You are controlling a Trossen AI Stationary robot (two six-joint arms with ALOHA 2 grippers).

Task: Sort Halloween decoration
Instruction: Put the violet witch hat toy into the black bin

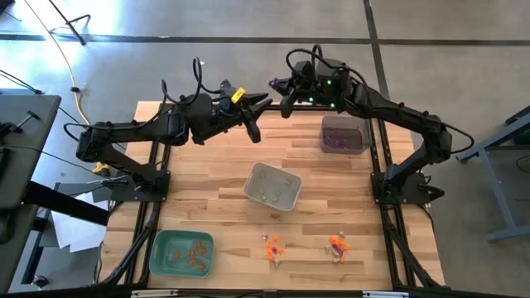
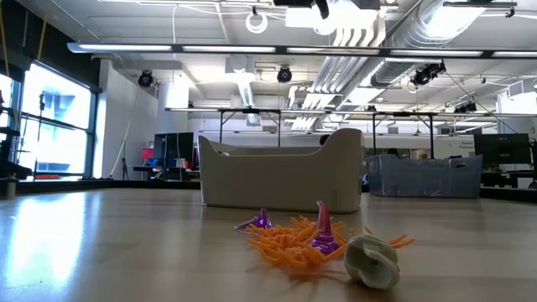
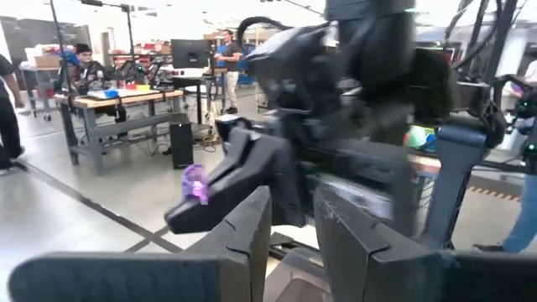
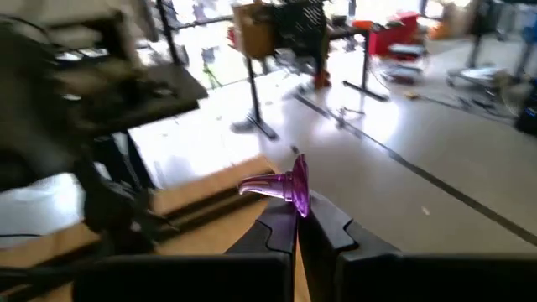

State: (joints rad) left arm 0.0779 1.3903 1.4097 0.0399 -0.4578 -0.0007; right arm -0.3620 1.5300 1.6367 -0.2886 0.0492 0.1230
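Observation:
A small purple hat-shaped trinket [image 4: 285, 188] hangs high above the table's far middle, with my right gripper [image 4: 295, 223] shut on it; it also shows in the high view [image 1: 276, 83] and the left wrist view [image 3: 194, 183]. My left gripper [image 3: 293, 225] stands open just left of it [image 1: 253, 116], nothing between its fingers. More Halloween decoration lies on the table near the front edge in two small heaps [image 1: 272, 247] [image 1: 337, 246]: orange spiky pieces [image 2: 289, 239], purple hats [image 2: 325, 231] and a whitish piece [image 2: 372, 260]. My right gripper pinches the purple hat by its wide brim end [image 4: 299, 200] between the free ends of its two fingers. The fingers come about level from the table's right. The hat is lifted clear, lying on its side with its point [image 4: 247, 186] sticking out sideways.
A grey tray [image 1: 344, 134] with purple pieces stands at the back right, a beige tray [image 1: 273, 186] with pale pieces in the middle, and a green tray [image 1: 182, 252] with orange pieces at the front left. Both arms meet above the table's far edge.

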